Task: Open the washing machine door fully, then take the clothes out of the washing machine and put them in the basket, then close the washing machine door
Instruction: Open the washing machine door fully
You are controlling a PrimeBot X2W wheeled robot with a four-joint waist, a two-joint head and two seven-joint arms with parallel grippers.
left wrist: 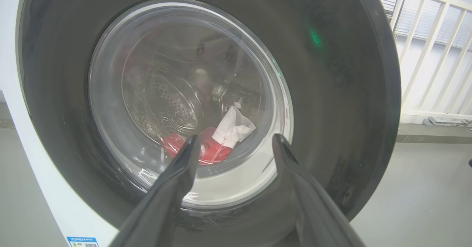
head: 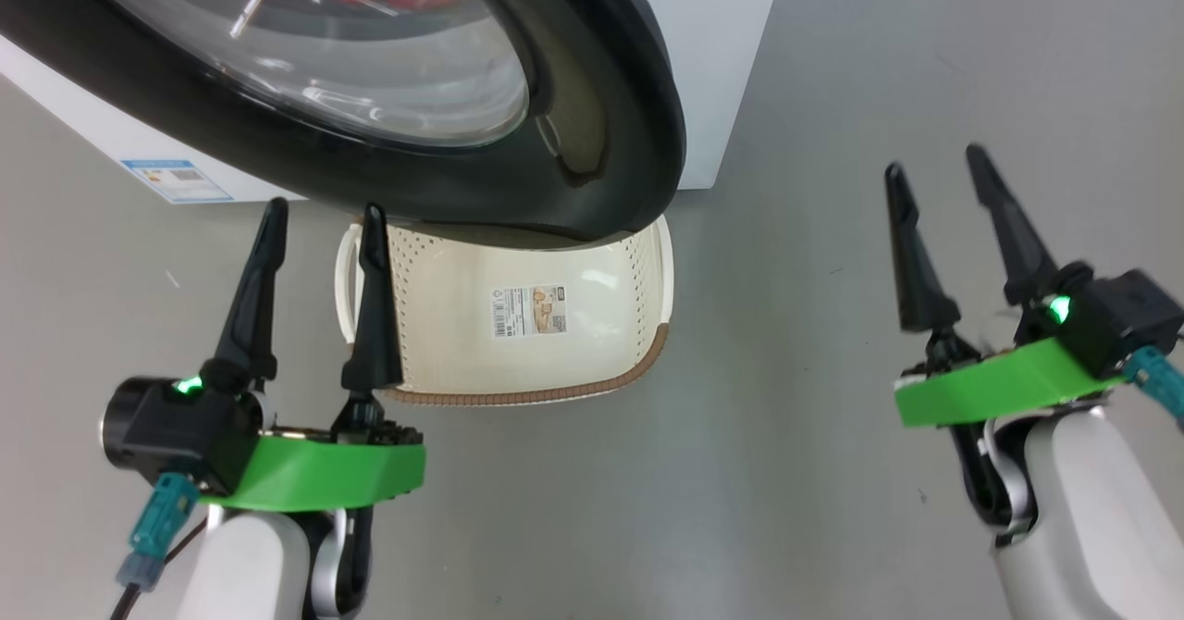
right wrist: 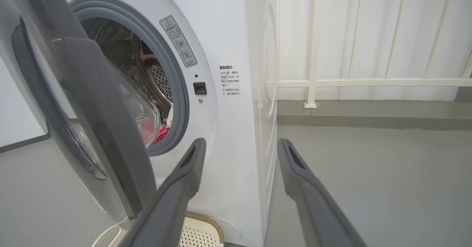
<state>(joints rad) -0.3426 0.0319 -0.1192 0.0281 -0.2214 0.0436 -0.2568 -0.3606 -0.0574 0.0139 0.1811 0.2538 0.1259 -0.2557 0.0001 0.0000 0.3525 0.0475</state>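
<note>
The glossy black washing machine door (head: 592, 120) stands partly open, swung out over the basket; its glass bowl (left wrist: 184, 103) faces my left wrist camera. Red and white clothes (left wrist: 217, 140) lie inside the steel drum, seen through the glass, and a bit of red shows in the gap (right wrist: 160, 134). The white washing machine (right wrist: 228, 121) has a grey rubber ring (right wrist: 180, 92). The cream basket (head: 592, 324) sits on the floor under the door, empty. My left gripper (head: 319, 217) is open at the basket's left side, in front of the door. Open too, my right gripper (head: 934, 162) hangs to the right, over bare floor.
Grey floor (head: 832, 416) spreads to the right of the machine. A white railing (right wrist: 368, 81) runs behind it on a raised ledge. A blue label (head: 176, 180) sits low on the machine's front.
</note>
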